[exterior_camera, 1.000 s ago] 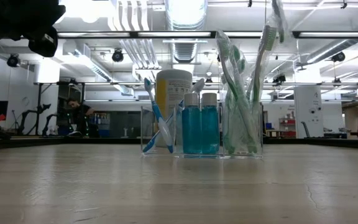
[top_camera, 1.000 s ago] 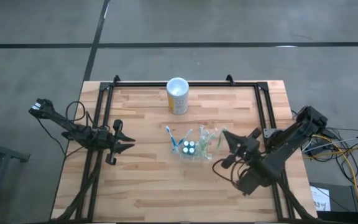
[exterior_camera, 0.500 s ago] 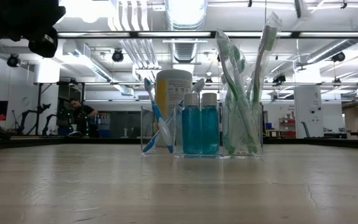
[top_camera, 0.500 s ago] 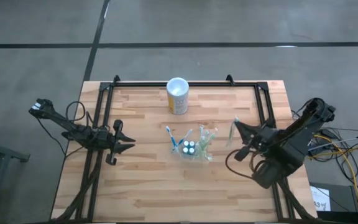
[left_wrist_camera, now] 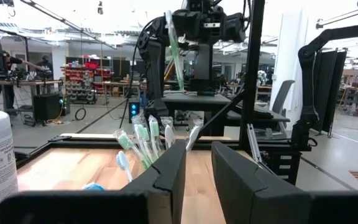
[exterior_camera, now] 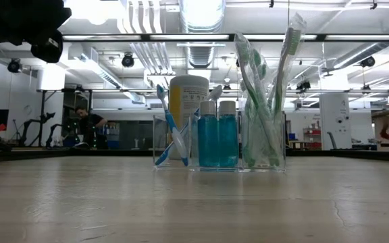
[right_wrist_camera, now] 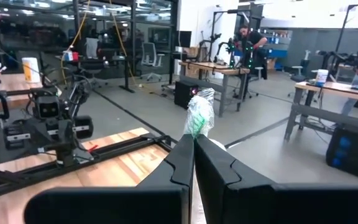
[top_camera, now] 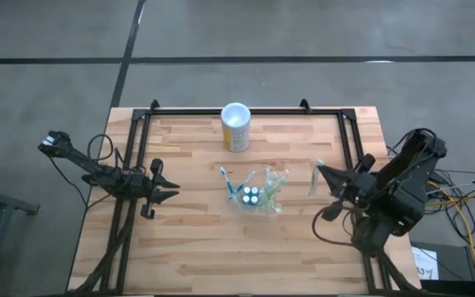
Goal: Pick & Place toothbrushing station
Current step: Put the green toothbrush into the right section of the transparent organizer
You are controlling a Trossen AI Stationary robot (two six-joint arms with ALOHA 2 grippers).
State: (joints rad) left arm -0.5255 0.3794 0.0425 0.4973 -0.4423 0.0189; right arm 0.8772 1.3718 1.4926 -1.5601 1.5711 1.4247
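A wooden table point(top_camera: 196, 239) seen from above, with 2 dark robot arms, 1 at each side. Near the table's middle stands the toothbrushing station point(top_camera: 254, 194), a small clear plastic holder that is faint against the wood. It sits upright on the table and no gripper touches it. In the level view across the table the station point(exterior_camera: 218, 143) shows 3 clear compartments side by side: one holds 2 blue and white toothbrushes crossed at a slant, the middle one holds 4 small blue bottles point(exterior_camera: 217, 138) with pale caps, and the third holds several green toothbrushes point(exterior_camera: 262, 101) in clear wrappers standing tall. Behind the station, toward the far edge of the table, stands a large white canister with a yellow part on its side, apart from the station.

The right gripper point(top_camera: 318, 175) hangs over the table's right part, near the station but apart from it. Its fingers are pressed together on a wrapped green toothbrush point(right_wrist_camera: 198, 116), which sticks out past the fingertips; from above the same toothbrush point(top_camera: 314, 177) shows as a pale sliver at the gripper's tip.

The left gripper point(top_camera: 170, 187) waits at the table's left part, well apart from the station, its fingers point(left_wrist_camera: 166, 180) standing a narrow gap apart with nothing between them
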